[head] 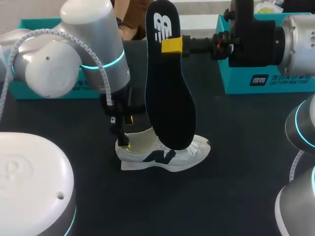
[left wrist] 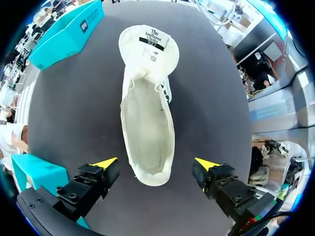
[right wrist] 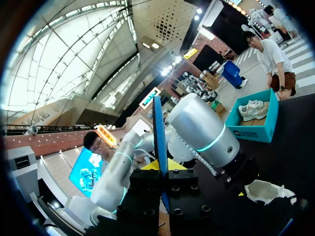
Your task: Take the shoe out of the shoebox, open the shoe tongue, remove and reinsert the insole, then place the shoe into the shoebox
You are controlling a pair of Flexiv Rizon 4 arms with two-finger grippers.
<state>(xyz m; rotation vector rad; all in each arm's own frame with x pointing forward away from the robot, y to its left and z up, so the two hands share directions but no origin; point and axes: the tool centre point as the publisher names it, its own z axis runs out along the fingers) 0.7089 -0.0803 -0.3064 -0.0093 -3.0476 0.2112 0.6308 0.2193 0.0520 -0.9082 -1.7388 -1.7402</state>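
Note:
A white sneaker (head: 165, 155) lies on the black table, its tongue (left wrist: 149, 46) pulled forward and its inside bare (left wrist: 147, 128). My left gripper (head: 127, 132) hangs open over the heel; its yellow fingertips (left wrist: 106, 162) stand either side of the heel without touching it. My right gripper (head: 172, 45) is shut on the upper part of the black insole (head: 168, 98), which hangs upright with its lower end high above the table, well clear of the sneaker. In the right wrist view the insole (right wrist: 157, 128) shows edge-on between the right gripper's (right wrist: 165, 164) tips, with the sneaker (right wrist: 266, 191) beyond.
A teal shoebox (head: 44, 91) stands at the back left, partly behind my left arm, and holds another white shoe (right wrist: 253, 109). A second teal box (head: 266, 73) stands at the back right under my right arm. Bare black tabletop (head: 236, 162) lies around the sneaker.

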